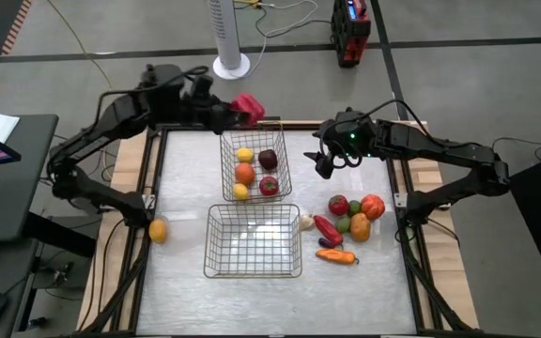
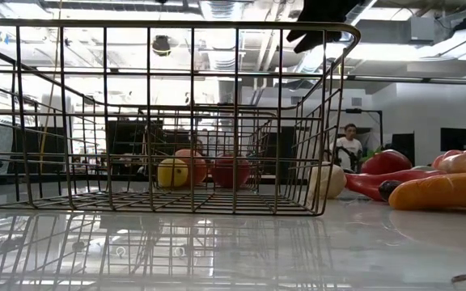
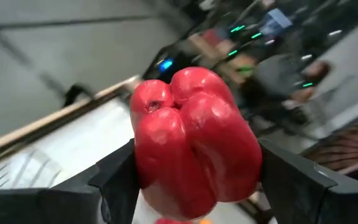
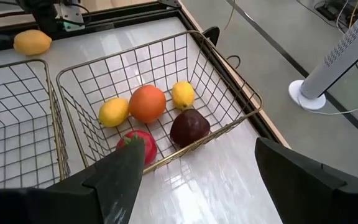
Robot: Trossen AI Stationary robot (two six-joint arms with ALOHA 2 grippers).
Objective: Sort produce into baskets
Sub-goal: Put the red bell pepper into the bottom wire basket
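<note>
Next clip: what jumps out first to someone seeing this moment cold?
The left gripper is shut on a red bell pepper, held up beyond the far basket, which holds five pieces. The near basket is empty. A pile of produce lies right of it, a lone yellow fruit sits at the table's left edge, and the right gripper, fingers open, hangs right of the far basket.
</note>
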